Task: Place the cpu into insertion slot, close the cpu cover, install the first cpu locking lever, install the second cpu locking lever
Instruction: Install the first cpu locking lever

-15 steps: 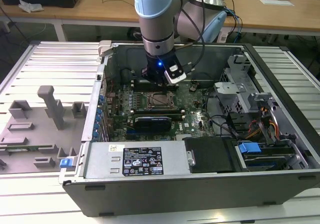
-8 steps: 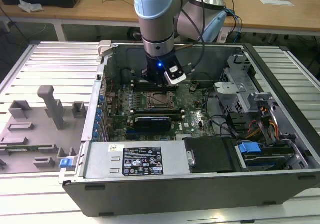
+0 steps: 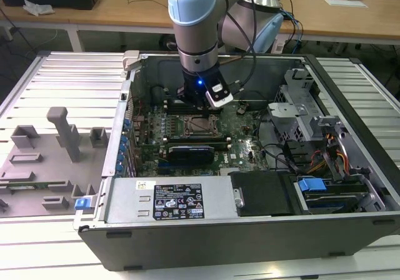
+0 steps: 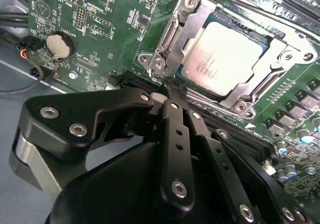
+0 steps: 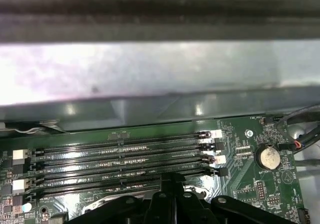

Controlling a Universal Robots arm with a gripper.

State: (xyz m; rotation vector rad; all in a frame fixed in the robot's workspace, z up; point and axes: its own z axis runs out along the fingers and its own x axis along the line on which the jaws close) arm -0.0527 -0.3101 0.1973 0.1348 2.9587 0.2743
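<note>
The cpu (image 4: 232, 54), a silver-grey square chip, lies flat in the insertion slot (image 3: 201, 127) on the green board. The cpu cover (image 4: 175, 31), a dark-silver frame, lies down over the chip's edges. My gripper (image 4: 168, 89) is shut, with its black fingers pressed together. Its tip is at the socket's corner, where a thin metal locking lever (image 4: 210, 100) runs along the socket's edge. I cannot tell whether the tip touches the lever. In the exterior view the gripper (image 3: 195, 107) hangs just behind the socket. The gripper (image 5: 172, 179) also points at the board beside the memory slots (image 5: 120, 154).
The board sits inside an open computer case (image 3: 187, 230) lying on a slatted table. A coin battery (image 4: 59, 45) and loose cables (image 3: 281, 155) lie near the socket. A drive cage (image 3: 300, 105) stands on the exterior view's right, and a grey fixture tray (image 3: 44, 161) on its left.
</note>
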